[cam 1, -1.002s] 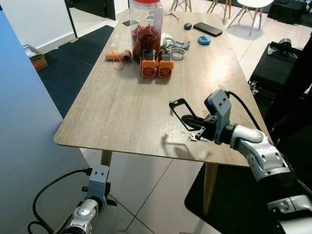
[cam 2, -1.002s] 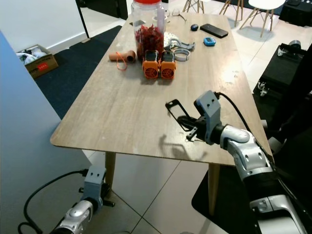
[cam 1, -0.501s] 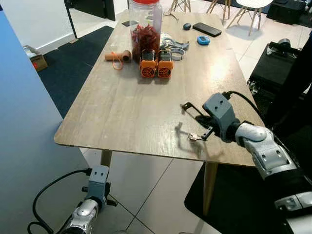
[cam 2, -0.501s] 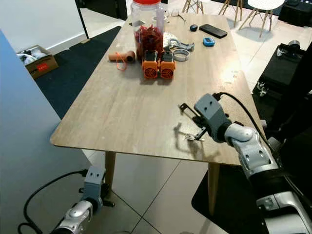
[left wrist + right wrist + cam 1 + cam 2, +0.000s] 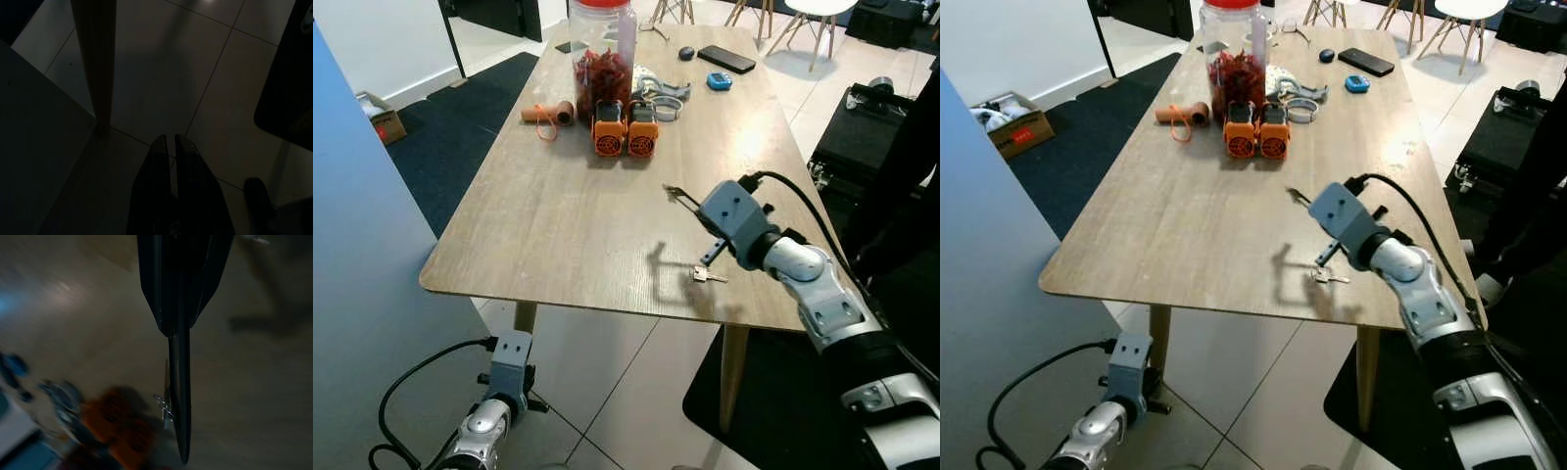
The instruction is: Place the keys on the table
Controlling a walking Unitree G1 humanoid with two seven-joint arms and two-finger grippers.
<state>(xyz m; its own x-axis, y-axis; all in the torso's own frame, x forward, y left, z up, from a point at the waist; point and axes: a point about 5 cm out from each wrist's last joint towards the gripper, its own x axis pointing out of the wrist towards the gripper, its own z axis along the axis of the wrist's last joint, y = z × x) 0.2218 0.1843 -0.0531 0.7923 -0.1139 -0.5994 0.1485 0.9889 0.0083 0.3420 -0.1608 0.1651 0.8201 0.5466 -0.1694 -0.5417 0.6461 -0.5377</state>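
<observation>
The keys (image 5: 709, 276), a small silver bunch, lie flat on the wooden table (image 5: 558, 225) near its front right edge. My right gripper (image 5: 685, 226) hovers just above and behind them and is open. One thin black finger points toward the far left, and the other finger points down, its tip close above the keys. The frame is between the fingers. The right wrist view is blurred, with the dark fingers (image 5: 178, 362) over the wood. My left gripper (image 5: 168, 144) hangs idle low beside the table leg (image 5: 95, 58), its fingers together.
At the table's far end stand a tall jar with a red lid (image 5: 602, 44), two orange devices (image 5: 625, 127), a cardboard roll (image 5: 548, 113), a phone (image 5: 725, 59) and small items. A black case (image 5: 862, 127) sits on the floor to the right.
The right gripper has turned and drawn back and up toward the far left. The keys, which already lay on the table, have not moved.
</observation>
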